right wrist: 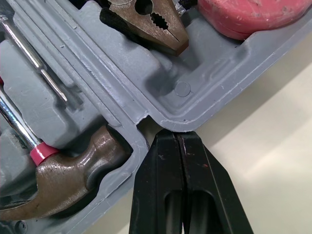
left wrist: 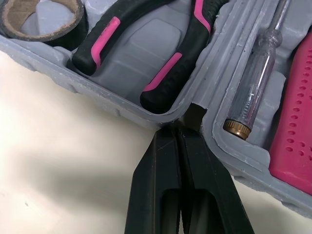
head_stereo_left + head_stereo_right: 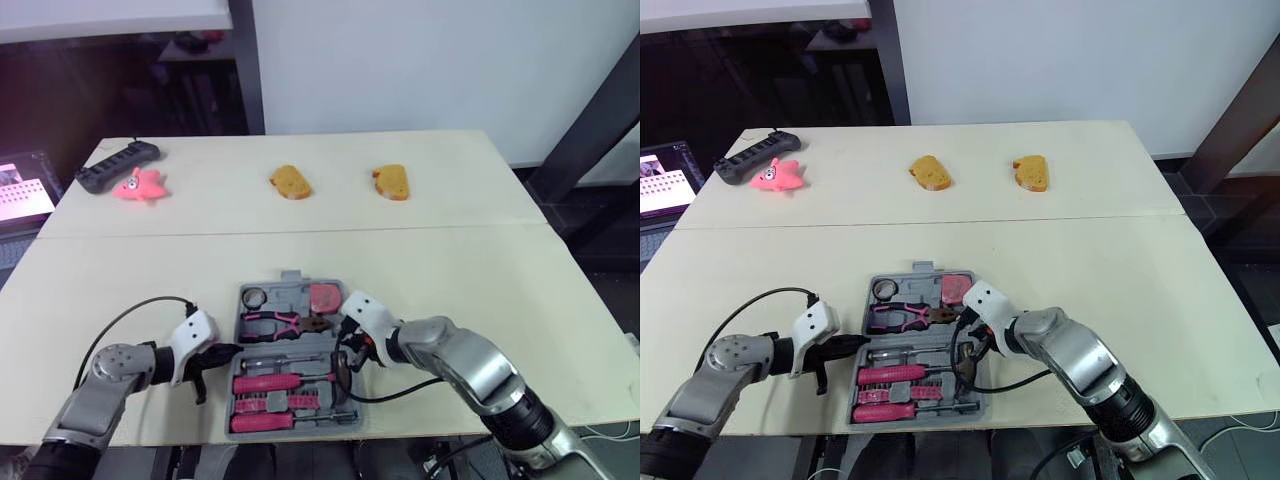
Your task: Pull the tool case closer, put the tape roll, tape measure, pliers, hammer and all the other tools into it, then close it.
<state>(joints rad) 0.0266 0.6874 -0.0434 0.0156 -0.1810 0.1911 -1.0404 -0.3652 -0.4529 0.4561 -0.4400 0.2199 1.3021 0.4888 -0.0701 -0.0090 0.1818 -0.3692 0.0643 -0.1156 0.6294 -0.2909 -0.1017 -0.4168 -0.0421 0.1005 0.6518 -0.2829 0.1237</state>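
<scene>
Both end effectors have fingers pressed together: the left end effector [image 2: 178, 130] sits at the left edge notch of the open tool case [image 3: 290, 276], the right end effector [image 1: 178, 135] at its right edge. Tape roll [image 3: 252, 296], pliers [image 3: 281, 323], tape measure [image 3: 325, 296] and hammer [image 1: 68, 176] lie inside the case, near the front edge of the counter [image 3: 460, 290].

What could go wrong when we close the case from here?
The left tool and right tool are shut, tips at the case side notches; they may slip off the rim instead of folding it. The hammer and pliers might shift out of their slots and block closing.
</scene>
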